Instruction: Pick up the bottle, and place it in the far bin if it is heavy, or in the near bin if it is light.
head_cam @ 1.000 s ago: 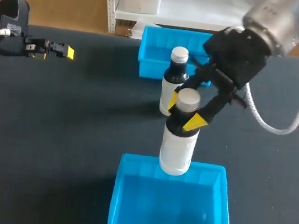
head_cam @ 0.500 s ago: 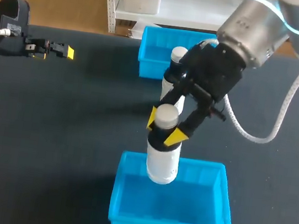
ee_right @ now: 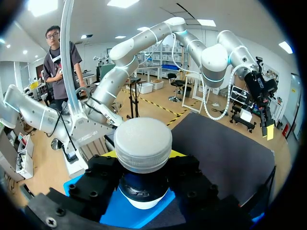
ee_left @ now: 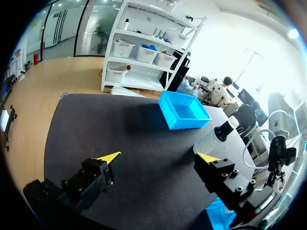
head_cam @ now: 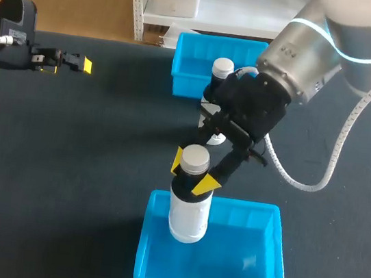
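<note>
**Right tool** (head_cam: 193, 171): closed on the neck of the white bottle (head_cam: 187, 212), one yellow tip on each side just under the cap. We judge the neck was chosen so that the body hangs free below the fingers and can enter a bin without them meeting its walls.

**White bottle:** upright and off the tabletop (head_cam: 87, 153), with its lower body over the left part of the near bin (head_cam: 277, 262). We cannot tell whether its base touches the bin floor. We read this position as the bottle having been judged light.

**Second bottle** (head_cam: 221, 71): stands on the tabletop just in front of the far bin (head_cam: 191, 50), partly hidden by the right arm.

**Left tool** (head_cam: 72, 62): open and empty, well apart at the tabletop's left edge. We take it to be parked out of the way.

**Views:**
- Only the head view shows the bottle in relation to both bins.
- The right wrist view shows the grip on the neck close up, with blue beneath, and part of the bin's edge.
- The left wrist view shows the empty gap between its own tips, and nothing visible inside the far bin.
</note>
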`<state>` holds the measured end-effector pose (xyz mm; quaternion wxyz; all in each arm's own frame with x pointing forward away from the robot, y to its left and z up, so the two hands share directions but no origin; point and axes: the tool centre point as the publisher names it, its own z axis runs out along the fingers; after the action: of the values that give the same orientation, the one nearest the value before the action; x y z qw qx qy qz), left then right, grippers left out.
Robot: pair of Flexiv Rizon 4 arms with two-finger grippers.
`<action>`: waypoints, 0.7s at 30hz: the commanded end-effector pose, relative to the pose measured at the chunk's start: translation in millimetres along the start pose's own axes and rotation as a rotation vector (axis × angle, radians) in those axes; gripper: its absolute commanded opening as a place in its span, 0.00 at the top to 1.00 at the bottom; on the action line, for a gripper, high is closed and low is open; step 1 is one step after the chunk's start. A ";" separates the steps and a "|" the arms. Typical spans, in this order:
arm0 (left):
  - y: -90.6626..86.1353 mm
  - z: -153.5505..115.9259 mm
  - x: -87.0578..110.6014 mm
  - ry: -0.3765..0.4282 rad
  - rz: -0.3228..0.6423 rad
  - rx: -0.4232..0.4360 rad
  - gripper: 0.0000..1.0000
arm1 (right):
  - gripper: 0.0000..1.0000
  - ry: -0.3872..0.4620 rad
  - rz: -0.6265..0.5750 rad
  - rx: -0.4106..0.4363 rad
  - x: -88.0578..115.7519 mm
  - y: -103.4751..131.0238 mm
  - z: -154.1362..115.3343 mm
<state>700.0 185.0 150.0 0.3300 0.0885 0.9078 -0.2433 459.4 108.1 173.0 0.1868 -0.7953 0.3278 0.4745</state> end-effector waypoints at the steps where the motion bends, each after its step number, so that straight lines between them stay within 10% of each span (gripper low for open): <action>1: 0.0 0.0 0.0 0.000 0.000 0.000 0.00 | 1.00 0.012 -0.007 -0.001 -6.2 2.5 7.4; 21: 0.0 0.0 0.0 0.000 0.000 0.000 0.00 | 1.00 0.002 -0.067 -0.065 -0.6 14.7 36.1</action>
<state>700.0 185.0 149.9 0.3300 0.0885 0.9078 -0.2433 425.0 117.0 160.9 0.1775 -0.8122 0.2878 0.4754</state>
